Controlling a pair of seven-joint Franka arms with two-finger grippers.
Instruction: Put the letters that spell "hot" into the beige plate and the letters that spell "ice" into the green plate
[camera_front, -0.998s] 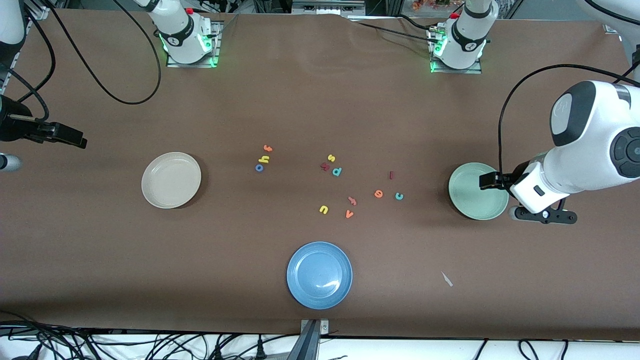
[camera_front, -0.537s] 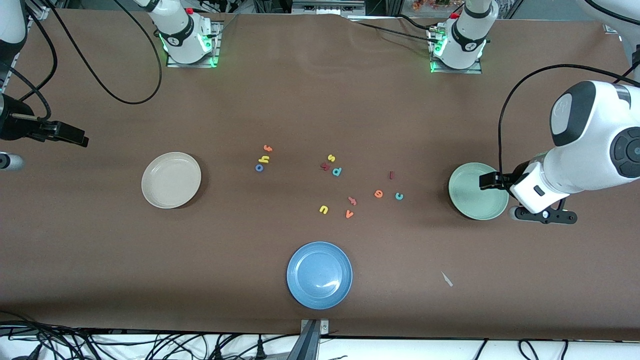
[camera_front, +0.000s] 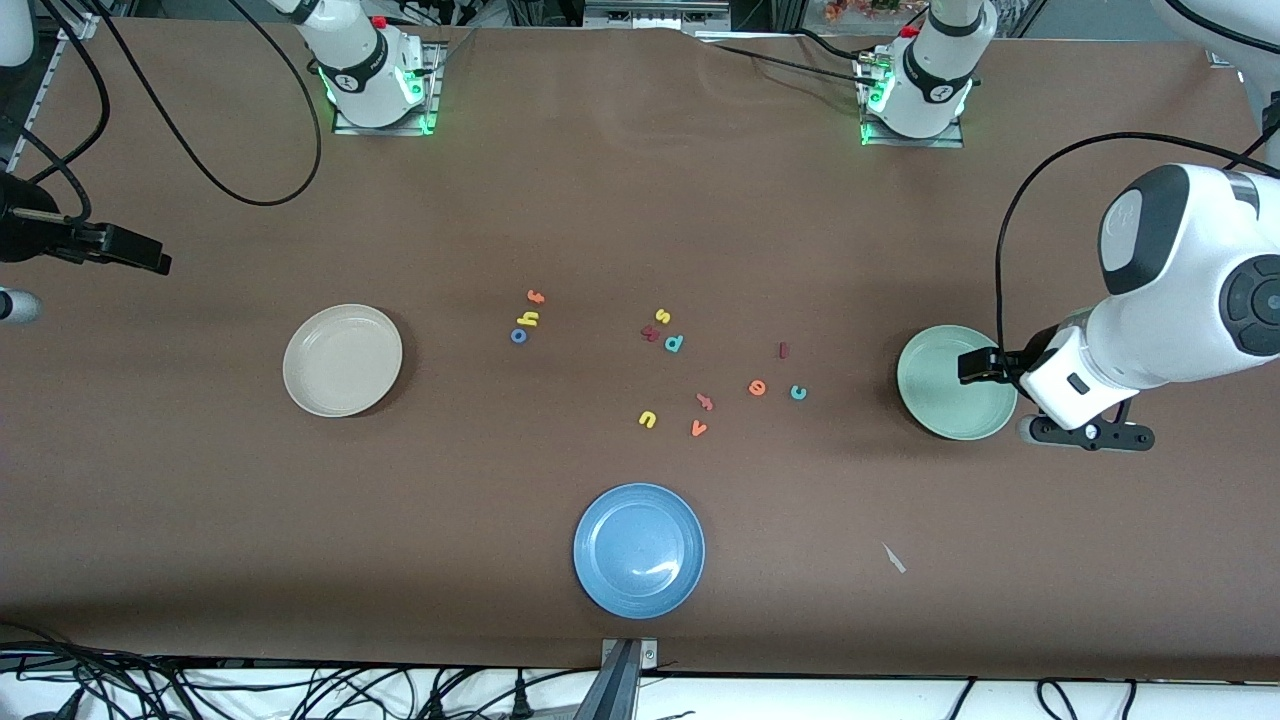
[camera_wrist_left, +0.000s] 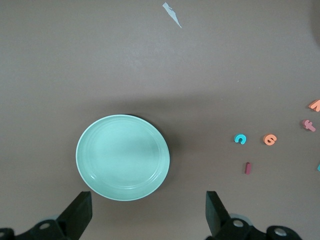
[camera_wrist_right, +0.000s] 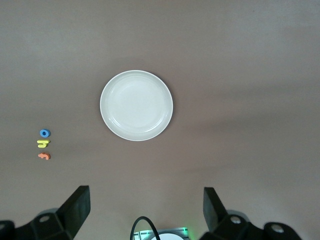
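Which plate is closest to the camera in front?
The blue plate. It sits lowest in the front view, by the table's near edge. The beige plate and the green plate lie farther back, one toward each end of the table.

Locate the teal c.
The teal c lies on the table beside the orange e, between it and the green plate.

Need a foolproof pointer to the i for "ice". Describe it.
Start at the green plate at the left arm's end of the table. Three letters lie beside it, toward the table's middle: a teal c, an orange e and the i, farthest from the front camera. It is the only straight dark red bar.
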